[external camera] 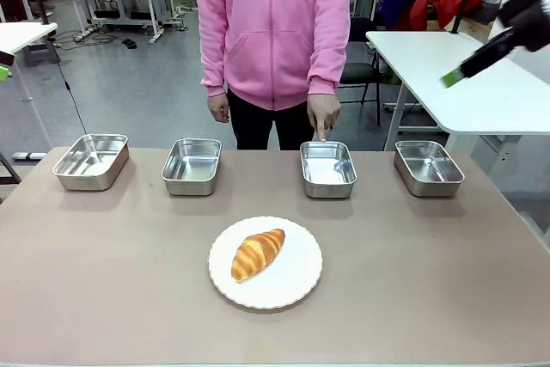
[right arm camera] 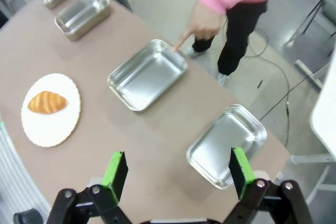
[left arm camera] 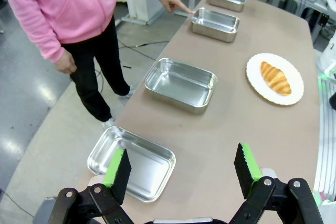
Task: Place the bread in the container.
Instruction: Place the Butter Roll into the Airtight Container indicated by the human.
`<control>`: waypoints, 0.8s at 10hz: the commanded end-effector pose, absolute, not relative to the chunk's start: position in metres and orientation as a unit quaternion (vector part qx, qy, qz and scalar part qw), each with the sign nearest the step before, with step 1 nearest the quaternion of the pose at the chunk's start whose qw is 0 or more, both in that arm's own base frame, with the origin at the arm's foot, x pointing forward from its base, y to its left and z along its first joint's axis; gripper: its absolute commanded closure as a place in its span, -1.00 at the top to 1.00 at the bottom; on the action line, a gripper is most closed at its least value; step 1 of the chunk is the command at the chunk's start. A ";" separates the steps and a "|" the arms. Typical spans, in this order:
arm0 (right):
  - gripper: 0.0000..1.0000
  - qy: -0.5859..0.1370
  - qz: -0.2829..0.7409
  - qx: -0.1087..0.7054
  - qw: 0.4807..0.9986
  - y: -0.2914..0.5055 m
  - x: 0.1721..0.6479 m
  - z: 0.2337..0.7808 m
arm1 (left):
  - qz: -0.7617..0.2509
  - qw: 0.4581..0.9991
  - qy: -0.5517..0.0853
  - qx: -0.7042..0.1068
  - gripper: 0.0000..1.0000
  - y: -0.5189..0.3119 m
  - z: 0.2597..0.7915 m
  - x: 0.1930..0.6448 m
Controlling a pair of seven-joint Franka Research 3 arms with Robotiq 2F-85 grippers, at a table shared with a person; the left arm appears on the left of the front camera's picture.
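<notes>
Both claws, left (left arm camera: pixel 181 169) and right (right arm camera: pixel 178 174), hang released above my bench (external camera: pixel 430 281). Bread (external camera: pixel 257 253) lies on the white plate (external camera: pixel 296 285). A person's finger (external camera: pixel 321 133) touches the container (external camera: pixel 327 169).

Right tool (external camera: pixel 453 77) motion-blurred, arm cut by front view's right edge.

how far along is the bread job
Nothing is done yet: the croissant still lies on the white plate, and all four steel pans are bare. In hand: the person's finger points at the third pan from the left, seemingly choosing it. The right hand and left hand are open, raised above the table, holding nothing. Left: grasp the croissant, carry it to that pan, release.
</notes>
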State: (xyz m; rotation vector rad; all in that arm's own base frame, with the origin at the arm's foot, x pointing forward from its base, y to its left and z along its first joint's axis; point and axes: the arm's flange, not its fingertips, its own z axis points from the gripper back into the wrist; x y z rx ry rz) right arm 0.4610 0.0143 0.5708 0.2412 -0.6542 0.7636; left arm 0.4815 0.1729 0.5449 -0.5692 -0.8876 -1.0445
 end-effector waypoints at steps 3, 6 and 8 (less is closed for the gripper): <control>1.00 -0.213 0.345 0.054 0.913 0.147 0.422 0.522 | -0.478 0.737 -0.404 -0.257 1.00 0.173 0.548 0.481; 1.00 -0.173 0.314 0.083 0.930 0.186 0.398 0.489 | -0.478 0.737 -0.404 -0.257 1.00 0.173 0.548 0.481; 1.00 -0.192 0.347 0.055 0.916 0.185 0.406 0.494 | -0.478 0.737 -0.404 -0.257 1.00 0.173 0.548 0.481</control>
